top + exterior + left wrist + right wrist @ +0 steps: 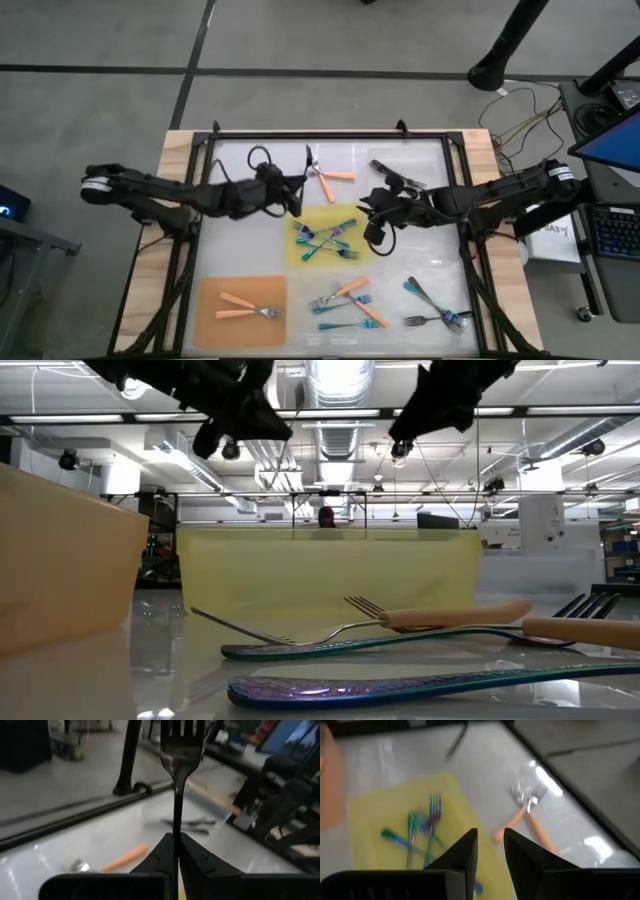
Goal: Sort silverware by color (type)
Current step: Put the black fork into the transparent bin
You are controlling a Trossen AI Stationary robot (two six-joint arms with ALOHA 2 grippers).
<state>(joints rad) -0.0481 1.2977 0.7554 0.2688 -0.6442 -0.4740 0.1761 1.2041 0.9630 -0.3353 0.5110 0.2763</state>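
Left gripper [176, 851]: fingers are pressing together on the handle of a dark fork [180, 755], which is standing upright out of the jaws, tines uppermost. In the high view this gripper [291, 196] is hovering over the white work surface [420, 290], just beside the yellow bin's [360, 215] upper edge.

Right gripper [490, 851]: fingers are standing apart with nothing between them, looking down on the yellow bin; in the high view it [372, 222] is hanging over that bin's right edge.

Sorted so far: blue-teal forks [325, 240] are lying crossed in a heap in the yellow bin; two orange-handled forks [245, 306] are resting in the orange bin [215, 325].

Still loose: an orange-handled pair [328, 176] is lying near the far edge; a mixed cluster [350, 300] of orange and teal pieces is lying near the front; dark forks [435, 305] are lying at the front right.

Handling judgement: the forks are looking thin, rigid and light, with polished, likely slippery metal. A pinch across the flat of the handle near mid-length should be keeping a fork from swinging; the held fork is being gripped low on its handle, so it may be pivoting if jolted.

Risk: crossed pieces in the heaps are likely to be dragging neighbours when one is lifted.
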